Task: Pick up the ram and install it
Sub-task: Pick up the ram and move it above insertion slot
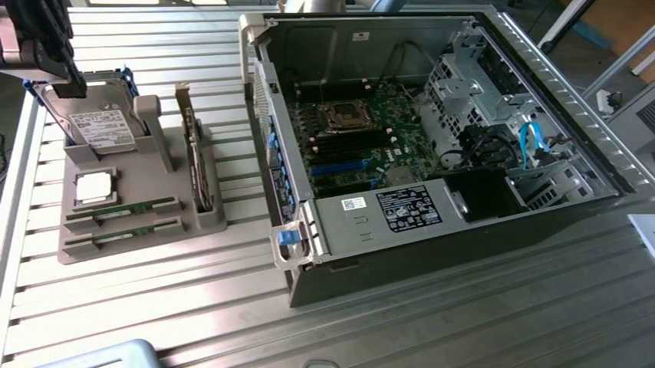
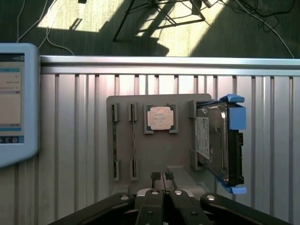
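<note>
Two ram sticks, thin and green, lie side by side in slots of the grey holder tray (image 1: 143,241); the nearer-to-centre ram stick (image 1: 123,209) (image 2: 134,143) has its twin (image 1: 128,230) (image 2: 114,143) beside it. My gripper (image 1: 70,90) (image 2: 161,176) hangs above the tray's middle, apart from both sticks. Its dark fingers are shut together with nothing between them. The open computer case (image 1: 430,130) lies on the exterior view's right, its motherboard (image 1: 358,142) exposed with dark memory slots.
On the tray also sit a hard drive (image 1: 97,123) (image 2: 218,145) in a blue frame, a square silver processor (image 1: 94,186) (image 2: 159,117) and an upright expansion card (image 1: 195,153). A screen device (image 2: 14,103) lies beside the tray. The ribbed metal table (image 1: 430,330) ends at an edge (image 2: 168,61).
</note>
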Motion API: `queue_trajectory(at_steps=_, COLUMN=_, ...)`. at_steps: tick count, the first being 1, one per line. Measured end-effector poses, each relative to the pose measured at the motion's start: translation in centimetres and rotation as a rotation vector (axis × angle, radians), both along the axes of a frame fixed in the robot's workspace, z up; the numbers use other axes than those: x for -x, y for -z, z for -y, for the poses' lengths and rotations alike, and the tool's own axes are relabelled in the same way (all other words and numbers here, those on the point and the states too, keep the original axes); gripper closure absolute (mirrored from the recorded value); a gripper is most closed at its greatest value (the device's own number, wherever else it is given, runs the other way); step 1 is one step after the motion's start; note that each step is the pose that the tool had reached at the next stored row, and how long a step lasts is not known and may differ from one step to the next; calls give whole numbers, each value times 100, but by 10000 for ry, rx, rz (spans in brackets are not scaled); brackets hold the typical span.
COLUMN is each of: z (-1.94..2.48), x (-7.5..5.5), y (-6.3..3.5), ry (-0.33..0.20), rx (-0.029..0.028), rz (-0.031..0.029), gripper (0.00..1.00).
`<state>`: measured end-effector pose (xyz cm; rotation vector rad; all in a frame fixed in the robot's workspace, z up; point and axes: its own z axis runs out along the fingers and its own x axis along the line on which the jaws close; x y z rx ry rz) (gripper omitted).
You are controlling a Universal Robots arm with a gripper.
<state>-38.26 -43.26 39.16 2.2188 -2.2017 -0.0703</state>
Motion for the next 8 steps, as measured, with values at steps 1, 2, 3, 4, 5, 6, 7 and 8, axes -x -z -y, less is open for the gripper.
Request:
queue_trajectory(at_steps=1, z=14, x=0, y=0, ry=0, rx=0, rz=0, gripper=89)
queue_trajectory(at_steps=2, z=32, x=0, y=0, ry=-1, rx=0, rz=0, gripper=89)
queue_trajectory(at_steps=3, z=46, x=0, y=0, ry=-1, rx=1, rz=0, gripper=89)
queue_trajectory(at_steps=4, z=64, x=0, y=0, ry=-1, rx=3, rz=-1, gripper=89)
queue_trajectory(at_steps=5, z=78, x=0, y=0, ry=-1, rx=9, rz=-1, gripper=89)
queue_trajectory(at_steps=6, z=101, x=0, y=0, ry=-1, rx=16, rz=0, gripper=89)
queue_trajectory(at_steps=7, z=104, x=0, y=1, ry=-2, rx=15, rz=1, gripper=89)
queue_trajectory(at_steps=8, z=104, x=0, y=1, ry=-2, rx=16, rz=1, gripper=89)
